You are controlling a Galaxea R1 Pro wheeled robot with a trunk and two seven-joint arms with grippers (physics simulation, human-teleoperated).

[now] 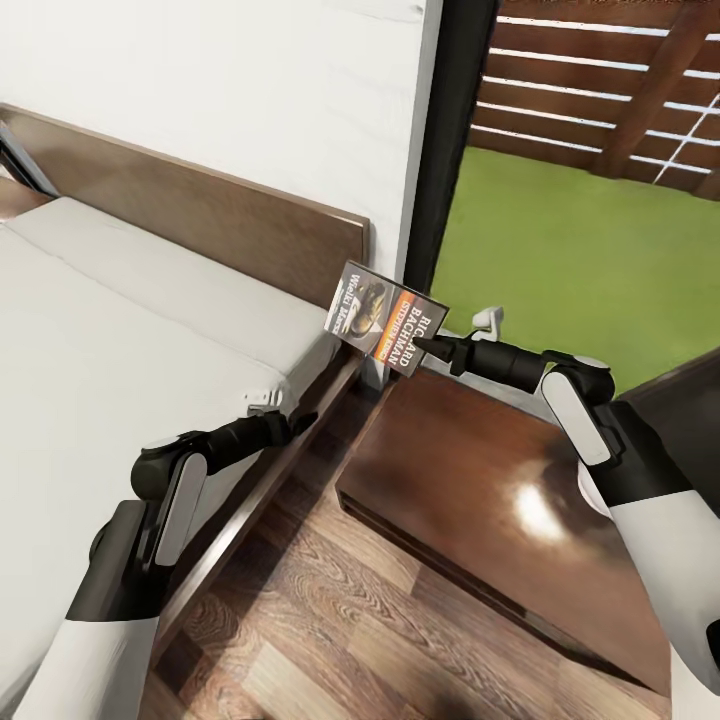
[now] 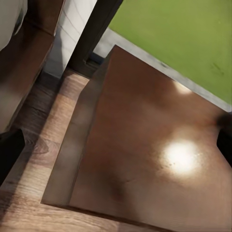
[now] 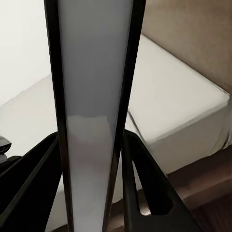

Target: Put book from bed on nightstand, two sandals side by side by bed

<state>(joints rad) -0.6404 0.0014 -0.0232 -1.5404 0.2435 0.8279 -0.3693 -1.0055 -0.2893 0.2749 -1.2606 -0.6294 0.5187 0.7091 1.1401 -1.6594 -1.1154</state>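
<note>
Right gripper: the right gripper (image 1: 428, 345) is closed on the lower corner of the book (image 1: 386, 317), holding it in the air, tilted, above the far edge of the nightstand (image 1: 470, 470); in the right wrist view the book (image 3: 92, 111) appears edge-on between the dark fingers (image 3: 145, 188).
Book: thin flat paperback; grey-dark cover with a picture, an orange band and white lettering; pale page edge between dark cover edges in the wrist view.
Step in hand: judged to be the carry of the book to the nightstand, with release not yet made.
Next move: calls for lowering the book flat onto the top, well inside its edges, then opening the fingers; the tilt needs levelling first.
Nightstand: low square cabinet, glossy reddish-brown wood with a bright light reflection (image 2: 181, 154); it stands just beside the bed (image 1: 120, 330), in the corner by the black-framed glass.
Left gripper: the left gripper (image 1: 300, 422) hangs over the bed frame's edge, holding nothing; how far it is open cannot be told.
Bed: pale matte mattress, dark brown frame and plain headboard (image 1: 200, 215).
Floor: brown wood planks (image 1: 320, 620) with visible grain.
</note>
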